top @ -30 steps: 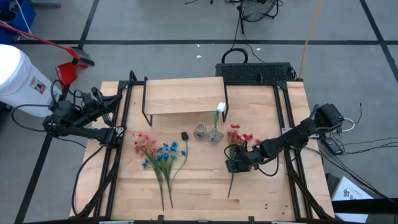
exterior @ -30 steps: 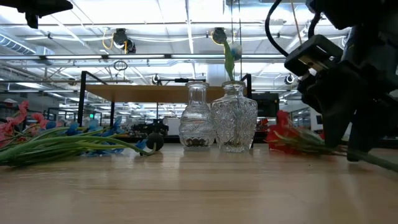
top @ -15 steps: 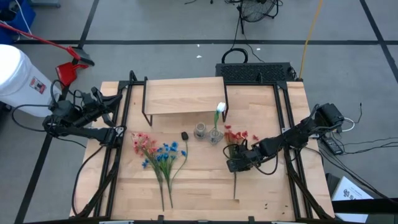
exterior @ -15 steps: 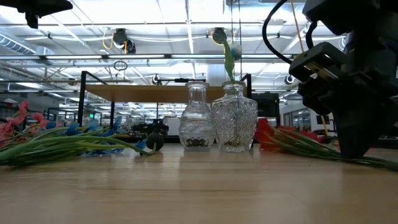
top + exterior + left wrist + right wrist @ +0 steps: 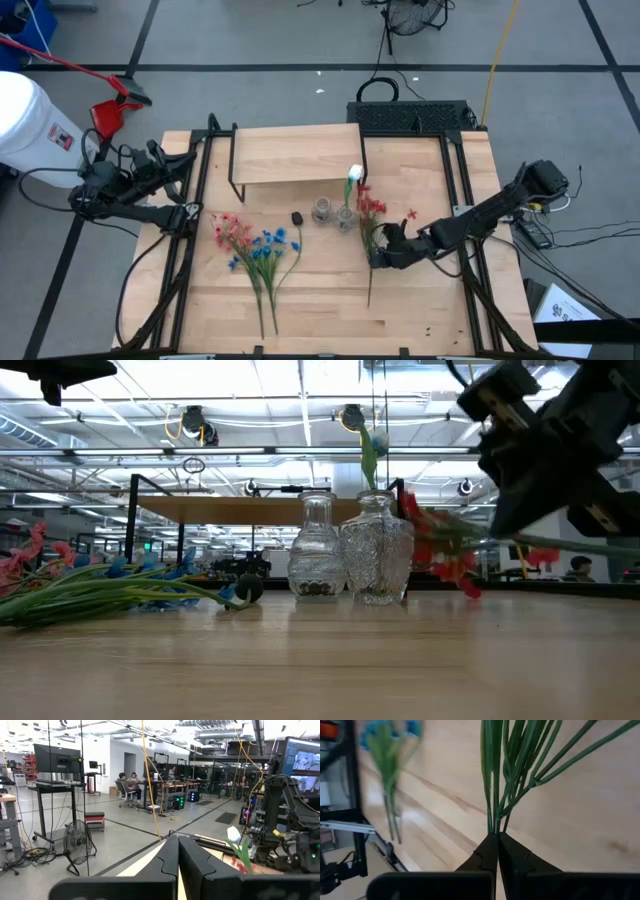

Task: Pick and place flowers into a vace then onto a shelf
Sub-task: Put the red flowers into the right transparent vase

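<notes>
My right gripper (image 5: pixel 383 250) is shut on the red bunch (image 5: pixel 371 207) and holds it above the table, just right of the two glass vases (image 5: pixel 334 213). Its blossoms (image 5: pixel 440 548) hang beside the cut-glass vase (image 5: pixel 377 563), which holds a white bud (image 5: pixel 355 174). The pink bunch (image 5: pixel 231 231) and blue bunch (image 5: pixel 268 247) lie flat on the table's left half. The shelf (image 5: pixel 295 155) stands behind the vases. My left gripper (image 5: pixel 178 854) is shut and waits at the table's left edge (image 5: pixel 188 213). My right gripper pinches the red bunch's green stems (image 5: pixel 494 822) between its two fingertips, partway along their length. The fingers come from the table's right side and lie across the stems. The bunch is lifted clear and lies roughly level, blossoms toward the vases, cut ends (image 5: pixel 369 298) toward the near edge.
A small black object (image 5: pixel 297 217) lies left of the vases. Black frame rails (image 5: pixel 196 190) run along both sides of the table. Bare tabletop (image 5: pixel 320 300) lies near the front edge. A person sits in the room far behind (image 5: pixel 578 568).
My right gripper has closed on the red bunch's stems, risen from the table and shifted slightly toward the far edge. The red bunch has gone from lying on the table to lifted clear. Its blossoms have swung toward the cut-glass vase.
</notes>
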Robot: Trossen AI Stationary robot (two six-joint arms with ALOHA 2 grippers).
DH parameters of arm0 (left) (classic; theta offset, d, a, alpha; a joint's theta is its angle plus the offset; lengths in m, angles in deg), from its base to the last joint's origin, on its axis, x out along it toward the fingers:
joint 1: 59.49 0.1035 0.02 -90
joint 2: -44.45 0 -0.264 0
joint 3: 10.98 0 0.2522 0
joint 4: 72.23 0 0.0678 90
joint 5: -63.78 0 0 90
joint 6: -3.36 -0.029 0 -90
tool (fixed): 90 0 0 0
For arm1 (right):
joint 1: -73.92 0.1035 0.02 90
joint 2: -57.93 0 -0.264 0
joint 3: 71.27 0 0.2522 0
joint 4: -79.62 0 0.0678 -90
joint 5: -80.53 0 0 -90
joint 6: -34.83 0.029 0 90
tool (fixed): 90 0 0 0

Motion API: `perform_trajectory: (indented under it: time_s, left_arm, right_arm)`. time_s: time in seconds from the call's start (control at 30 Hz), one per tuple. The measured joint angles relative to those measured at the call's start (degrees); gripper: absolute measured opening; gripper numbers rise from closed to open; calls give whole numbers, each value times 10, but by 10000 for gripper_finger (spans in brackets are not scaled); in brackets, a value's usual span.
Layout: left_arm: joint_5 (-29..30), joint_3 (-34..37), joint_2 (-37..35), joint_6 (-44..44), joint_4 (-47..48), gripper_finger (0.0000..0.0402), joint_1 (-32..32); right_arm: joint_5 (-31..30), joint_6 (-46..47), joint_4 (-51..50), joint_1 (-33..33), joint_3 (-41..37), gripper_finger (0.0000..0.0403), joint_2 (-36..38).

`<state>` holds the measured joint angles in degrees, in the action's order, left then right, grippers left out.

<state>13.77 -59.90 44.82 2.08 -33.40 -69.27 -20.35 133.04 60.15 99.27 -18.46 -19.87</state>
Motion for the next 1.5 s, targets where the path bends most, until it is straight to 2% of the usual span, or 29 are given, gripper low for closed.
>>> perform_trajectory:
  time_s: [0.23,0.43,0.57,0.73,0.93,1.07,1.37,1.5]
  left_arm:
    - [0,0,0,0,0,10,0]
    - [0,0,0,0,0,10,0]
    - [0,0,0,0,0,10,0]
    - [0,0,0,0,0,10,0]
    - [0,0,0,0,0,10,0]
    - [0,0,0,0,0,10,0]
    - [0,0,0,0,0,10,0]
    - [0,0,0,0,0,10,0]
  right_arm:
    - [-91,-74,-5,20,5,0,51]
    - [-201,-208,-4,33,32,0,81]
    - [-257,-273,-5,25,44,0,93]
    - [-290,-352,9,17,53,0,102]
    - [-388,-480,13,-2,69,0,105]
    - [-400,-582,33,-30,75,0,105]
    - [-402,-832,194,-90,75,0,105]
    - [-398,-860,186,-109,75,0,104]
